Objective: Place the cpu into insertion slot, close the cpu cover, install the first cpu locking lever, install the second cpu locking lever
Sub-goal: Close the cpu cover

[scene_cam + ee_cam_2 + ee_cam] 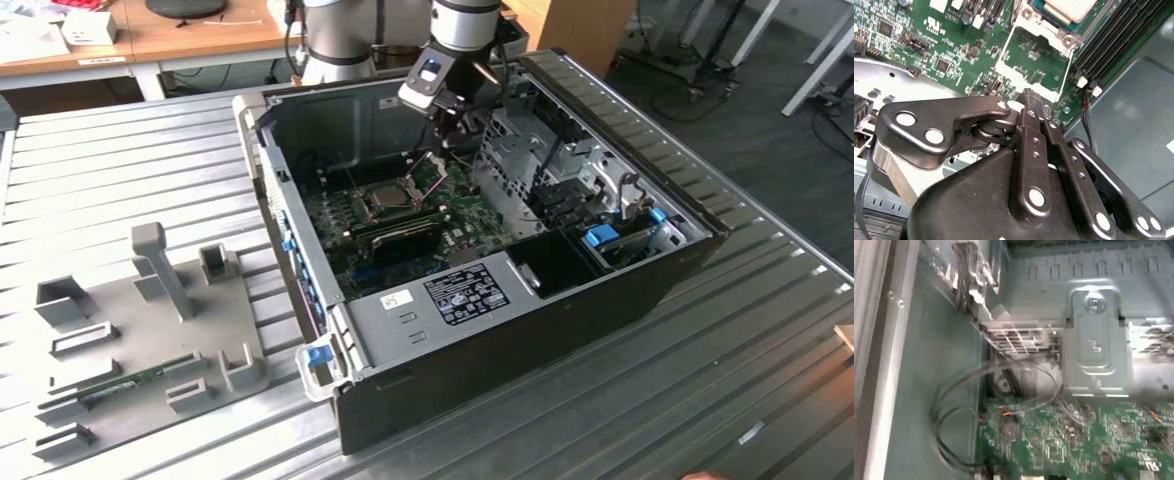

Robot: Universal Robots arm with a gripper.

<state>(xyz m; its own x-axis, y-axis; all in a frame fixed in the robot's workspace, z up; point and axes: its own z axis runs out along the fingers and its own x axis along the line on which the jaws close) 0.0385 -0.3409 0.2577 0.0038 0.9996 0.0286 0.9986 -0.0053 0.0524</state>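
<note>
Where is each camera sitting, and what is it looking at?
Exterior view: off the arm, looking down into the open computer case; the arm and gripper show.
Second wrist view: on the arm, looking past the gripper at the cpu cover and cpu.
First wrist view: on the arm, facing cables and the case's grey metal.
All three see the green circuit board.

Metal table (107, 170) bears computer case (534, 350) and fixture plate (140, 345).
</note>
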